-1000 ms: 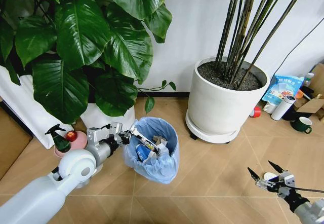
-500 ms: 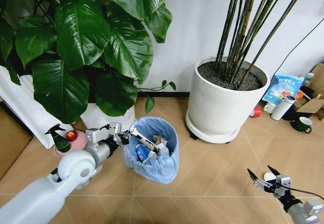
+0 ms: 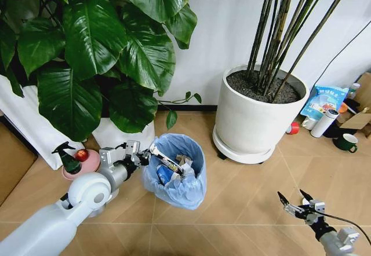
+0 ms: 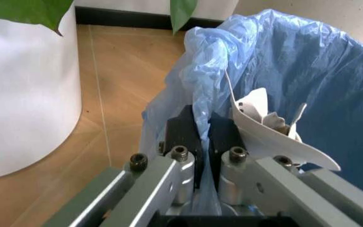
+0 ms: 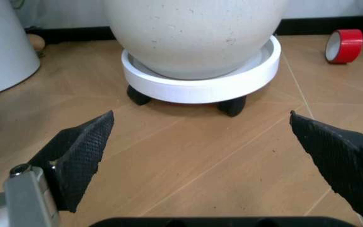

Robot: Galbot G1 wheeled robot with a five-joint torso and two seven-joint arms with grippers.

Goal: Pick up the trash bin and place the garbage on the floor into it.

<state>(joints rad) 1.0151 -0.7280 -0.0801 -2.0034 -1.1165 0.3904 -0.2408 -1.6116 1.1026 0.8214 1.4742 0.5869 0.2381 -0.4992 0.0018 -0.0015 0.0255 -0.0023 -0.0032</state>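
Observation:
The trash bin (image 3: 177, 175), lined with a crinkly light-blue bag (image 4: 307, 71), stands on the chevron floor (image 3: 243, 198) with crumpled white garbage (image 4: 260, 125) inside. My left gripper (image 3: 152, 151) is shut on the bin's left rim, its black fingers (image 4: 183, 132) pinching the bag. My right gripper (image 3: 291, 197) hovers open low over the floor at the lower right, nothing between its fingers (image 5: 81, 151). A small white round piece (image 3: 305, 201) lies just behind it. A roll of red tape (image 3: 293, 128), a white tube (image 3: 323, 123) and a blue-white packet (image 3: 324, 99) lie by the wall.
A large white plant pot (image 3: 258, 117) on a wheeled saucer (image 5: 197, 78) stands right of the bin. Another white pot (image 4: 24, 90) with a broad-leaved plant (image 3: 98, 47) is on the left. A green spray bottle (image 3: 68, 158) sits on a pink dish. A green cup (image 3: 346, 142) is far right.
My right gripper has drawn back and left, lower in the head view, still open. The left gripper and bin have stayed put.

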